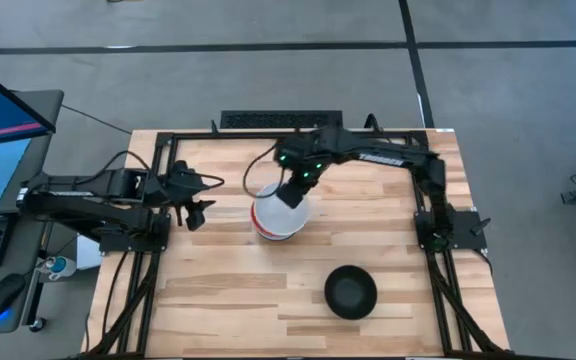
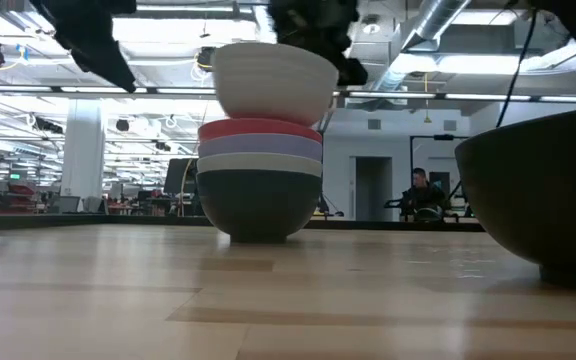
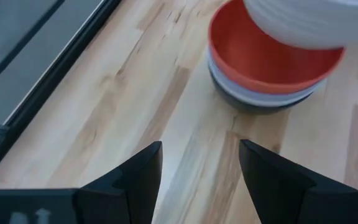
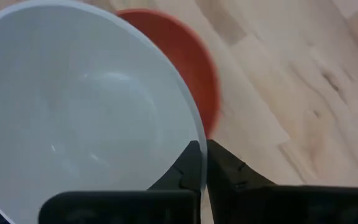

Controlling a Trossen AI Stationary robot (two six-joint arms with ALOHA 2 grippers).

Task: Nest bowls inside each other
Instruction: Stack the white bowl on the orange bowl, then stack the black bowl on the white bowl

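Note:
A stack of four nested bowls [image 2: 258,190] stands on its black bottom bowl [image 2: 258,208], with a white one, a light blue one [image 2: 260,146] and the red bowl [image 2: 260,128] on top. My right gripper [image 1: 293,195] is shut on a white bowl [image 2: 273,80] right above the stack; in the right wrist view the red bowl [image 4: 194,59] shows beneath the white bowl [image 4: 86,106]. A second black bowl [image 1: 350,291] sits alone on its base toward the near edge. My left gripper [image 1: 200,205] hangs open left of the stack [image 3: 263,74], touching nothing. My right gripper [image 4: 202,146] pinches the white bowl's rim [image 4: 191,134] on its far-right side, one finger inside the bowl and one outside. The fingers come from above, slanting in from the far right. The bowl is upright, opening up, its underside [image 2: 268,115] about level with the red bowl's rim.
A black frame [image 1: 268,135] runs along the far, left and right sides of the wooden table [image 1: 228,300]. The lone black bowl [image 2: 538,190] stands close to the low camera. A monitor and mouse sit off the table's left side.

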